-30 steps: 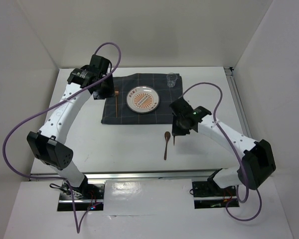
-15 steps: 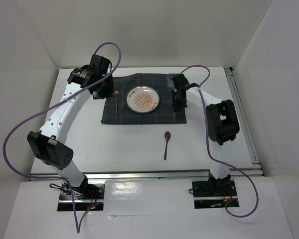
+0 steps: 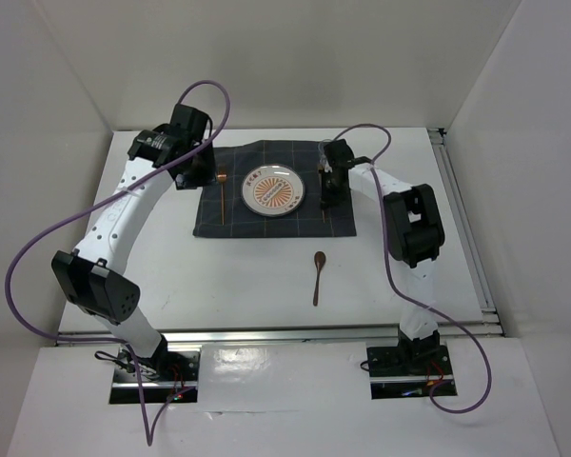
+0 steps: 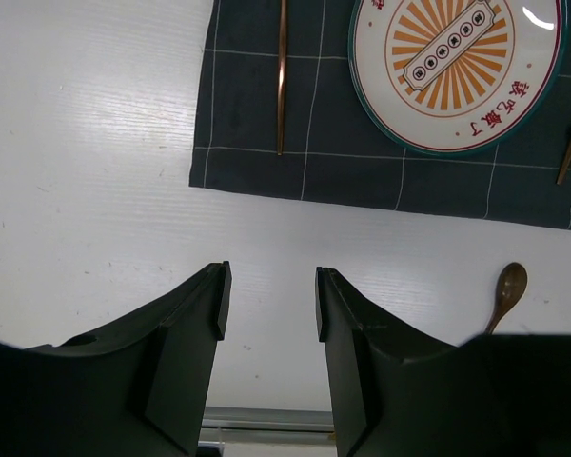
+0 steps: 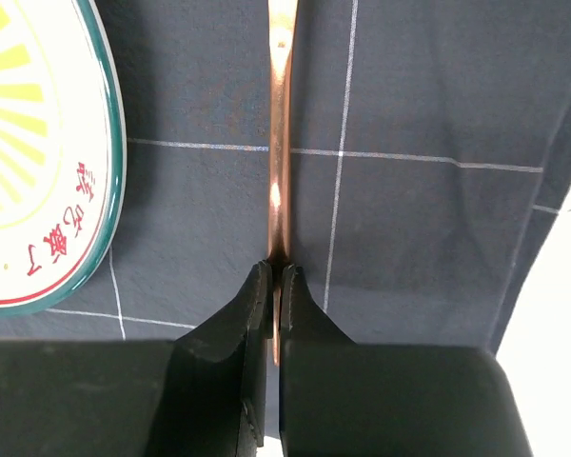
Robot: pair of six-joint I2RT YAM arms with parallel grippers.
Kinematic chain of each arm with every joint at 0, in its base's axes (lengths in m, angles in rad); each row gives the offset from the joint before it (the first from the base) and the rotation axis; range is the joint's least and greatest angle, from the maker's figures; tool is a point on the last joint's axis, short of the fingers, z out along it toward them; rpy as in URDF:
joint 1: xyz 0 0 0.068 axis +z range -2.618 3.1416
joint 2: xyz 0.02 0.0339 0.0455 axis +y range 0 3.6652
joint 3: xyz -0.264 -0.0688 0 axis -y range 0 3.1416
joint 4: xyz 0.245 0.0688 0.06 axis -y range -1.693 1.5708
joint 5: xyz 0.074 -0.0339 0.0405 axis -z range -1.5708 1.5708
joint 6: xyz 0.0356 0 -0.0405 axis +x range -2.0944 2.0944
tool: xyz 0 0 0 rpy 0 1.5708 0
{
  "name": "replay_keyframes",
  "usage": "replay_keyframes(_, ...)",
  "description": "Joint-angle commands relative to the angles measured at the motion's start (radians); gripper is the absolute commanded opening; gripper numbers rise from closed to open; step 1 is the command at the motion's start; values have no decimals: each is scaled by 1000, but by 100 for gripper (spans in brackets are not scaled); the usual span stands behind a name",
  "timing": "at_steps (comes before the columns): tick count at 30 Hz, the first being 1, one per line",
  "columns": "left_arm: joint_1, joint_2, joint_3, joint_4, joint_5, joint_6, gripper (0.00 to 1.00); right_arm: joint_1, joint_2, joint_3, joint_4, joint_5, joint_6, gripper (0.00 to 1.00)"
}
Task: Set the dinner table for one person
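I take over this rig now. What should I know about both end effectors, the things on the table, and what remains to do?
Left end effector: open, empty, by the left side of the checked cloth.
Right end effector: shut on a copper utensil, over the cloth, right of the plate.
Done: plate on the cloth; second copper utensil lies left of it.
Left: release the held utensil; the brown spoon lies on the bare dinner table and probably needs placing.

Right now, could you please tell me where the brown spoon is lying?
In the top view, the spoon lies on the bare dinner table, just on the arms' side of the checked cloth, slightly right of the plate.
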Motion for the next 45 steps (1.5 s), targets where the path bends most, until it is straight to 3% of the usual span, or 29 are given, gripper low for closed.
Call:
replay_keyframes(1,7,7,20,-3,-18,29,58,6,14,49,24,-28,25,0)
replay_keyframes(3,7,7,20,-3,-28,29,58,6,14,49,15,-28,25,3)
replay_keyframes(5,7,7,20,-3,-28,29,58,6,14,59,-11,-37,25,24)
replay_keyframes(11,7,-3,11,-3,-17,29,58,15,-60,86,-70,7,25,48)
replay_keyframes(13,7,-23,11,-3,-17,29,58,15,-139,44,-80,21,36,50)
replay_keyframes(18,7,-54,-7,-3,-26,29,58,33,-393,-171,-70,-9,100,51)
replay_keyframes(20,7,-54,-29,-3,-26,29,58,70,-460,-303,-70,-20,122,63)
replay_keyframes(25,7,-74,-38,-3,-15,20,58,225,-600,-524,-79,-20,263,74)
replay_keyframes(29,7,-74,-26,-14,-15,20,58,311,-612,-622,-70,-1,364,74)
replay_keyframes(37,7,-102,-35,-23,-24,20,58,394,-528,-708,-18,44,442,63)
replay_keyframes(45,7,-111,-49,-23,-15,20,58,437,-483,-699,-18,153,470,13)
